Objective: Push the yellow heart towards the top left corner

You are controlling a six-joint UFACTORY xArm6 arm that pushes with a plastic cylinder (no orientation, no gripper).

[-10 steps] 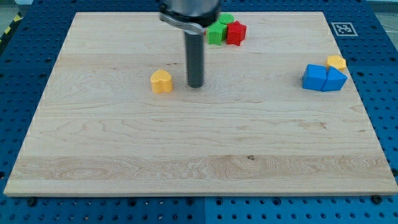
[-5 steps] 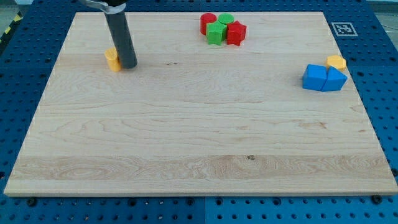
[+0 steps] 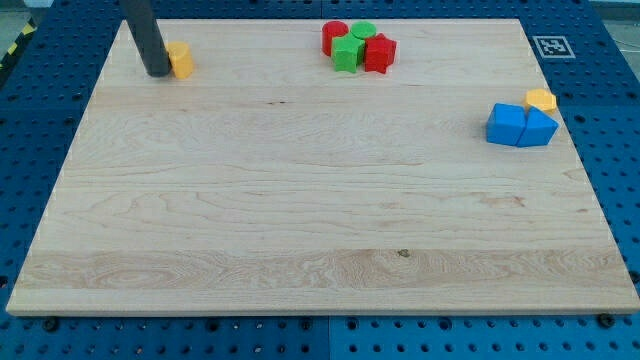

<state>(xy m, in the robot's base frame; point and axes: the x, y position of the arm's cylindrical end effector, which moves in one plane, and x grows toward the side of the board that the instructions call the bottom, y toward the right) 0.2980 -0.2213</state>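
The yellow heart lies on the wooden board near the view's top left corner. My tip stands just left of it, touching or almost touching its left side. The dark rod rises from there out of the view's top edge.
Two red blocks and two green blocks cluster at the top centre. Two blue blocks and a small yellow block sit together at the right edge.
The yellow heart has slid up the board towards the top left corner. My tip moved up and left, from the heart's right side to its left side.
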